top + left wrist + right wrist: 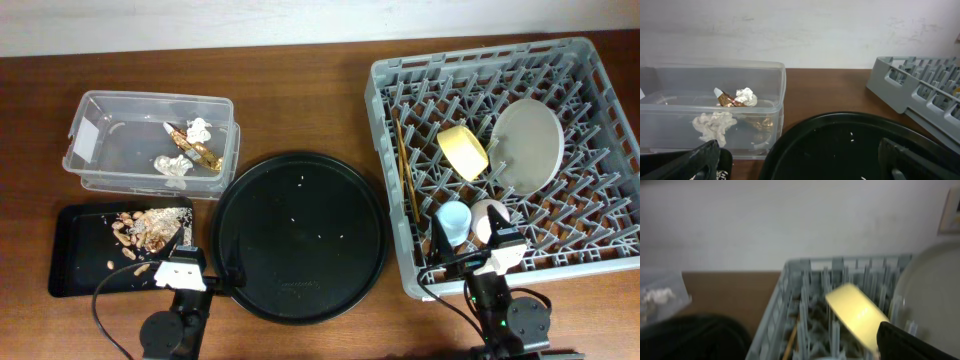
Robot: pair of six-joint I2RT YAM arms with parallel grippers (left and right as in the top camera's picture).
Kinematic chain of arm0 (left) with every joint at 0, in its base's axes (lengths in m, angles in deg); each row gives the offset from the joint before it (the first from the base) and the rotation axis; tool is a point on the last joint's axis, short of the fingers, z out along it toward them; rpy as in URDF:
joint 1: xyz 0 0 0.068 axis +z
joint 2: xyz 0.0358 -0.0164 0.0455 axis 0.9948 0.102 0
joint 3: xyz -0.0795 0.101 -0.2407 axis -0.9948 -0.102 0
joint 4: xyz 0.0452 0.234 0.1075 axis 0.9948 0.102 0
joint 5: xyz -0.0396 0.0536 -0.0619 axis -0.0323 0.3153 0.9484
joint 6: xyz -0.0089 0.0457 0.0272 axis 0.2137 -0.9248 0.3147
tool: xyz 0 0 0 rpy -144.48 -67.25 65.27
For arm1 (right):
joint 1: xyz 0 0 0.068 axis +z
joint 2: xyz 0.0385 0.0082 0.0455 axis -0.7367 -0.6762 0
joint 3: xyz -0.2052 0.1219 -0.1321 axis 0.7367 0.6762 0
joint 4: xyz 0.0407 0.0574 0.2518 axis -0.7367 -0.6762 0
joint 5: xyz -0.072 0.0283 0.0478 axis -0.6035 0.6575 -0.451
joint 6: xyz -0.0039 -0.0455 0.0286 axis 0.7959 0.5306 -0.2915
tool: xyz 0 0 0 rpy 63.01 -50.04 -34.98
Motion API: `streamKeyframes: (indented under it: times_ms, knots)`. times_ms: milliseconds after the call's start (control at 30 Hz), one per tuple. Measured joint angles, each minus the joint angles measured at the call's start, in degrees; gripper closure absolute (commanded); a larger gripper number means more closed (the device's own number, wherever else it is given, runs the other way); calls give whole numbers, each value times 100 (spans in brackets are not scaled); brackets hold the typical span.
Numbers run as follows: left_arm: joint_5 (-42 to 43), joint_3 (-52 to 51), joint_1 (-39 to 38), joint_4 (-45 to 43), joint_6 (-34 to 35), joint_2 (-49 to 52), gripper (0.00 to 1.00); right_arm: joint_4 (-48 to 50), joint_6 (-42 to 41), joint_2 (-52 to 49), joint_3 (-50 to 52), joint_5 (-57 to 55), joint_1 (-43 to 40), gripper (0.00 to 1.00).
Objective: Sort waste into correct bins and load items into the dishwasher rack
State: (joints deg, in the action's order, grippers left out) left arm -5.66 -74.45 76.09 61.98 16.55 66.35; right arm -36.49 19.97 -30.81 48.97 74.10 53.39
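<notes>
**Waste, dry.** Crumpled tissue pieces [174, 165] and gold-brown wrapper [203, 155], lying close together in the right half of the clear tub [95, 120]; kept away from the food, evidently as the dry fraction

**Waste, food.** Brownish scraps [145, 230], heaped at the far right of the flat black tray [75, 265], with a few bits scattered nearer its middle

**Items.** All are in the dishwasher rack [600, 110]
- Grey plate [528, 145]: on edge among the pegs, leaning
- Yellow bowl [462, 150]: tipped on its side just beside the plate, presumably to drain
- Chopsticks [404, 170]: laid lengthwise down a left lane
- Light-blue cup [453, 222] and pink cup [488, 218]: side by side near the front wall

**Round black tray** [300, 235]. Between bins and rack, carrying only pale crumbs

**Left gripper** [185, 265]. Jaws wide apart and empty, at the flat tray's near right corner

**Right gripper** [503, 252]. At the rack's front wall, just near the cups; the wrist view shows one finger at the frame edge, so the jaws are judged apart and empty

**Status, judged.** Sorting and loading look complete
</notes>
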Motion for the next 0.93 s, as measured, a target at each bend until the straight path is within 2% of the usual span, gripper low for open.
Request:
streamKeyframes:
  times_ms: [100,933]
  knots:
    - [2,0,0,0,0,0,1,-461,4,-7,0,-2,0,1]
    - [2,0,0,0,0,0,1,-461,0,-9,0,-2,0,2]
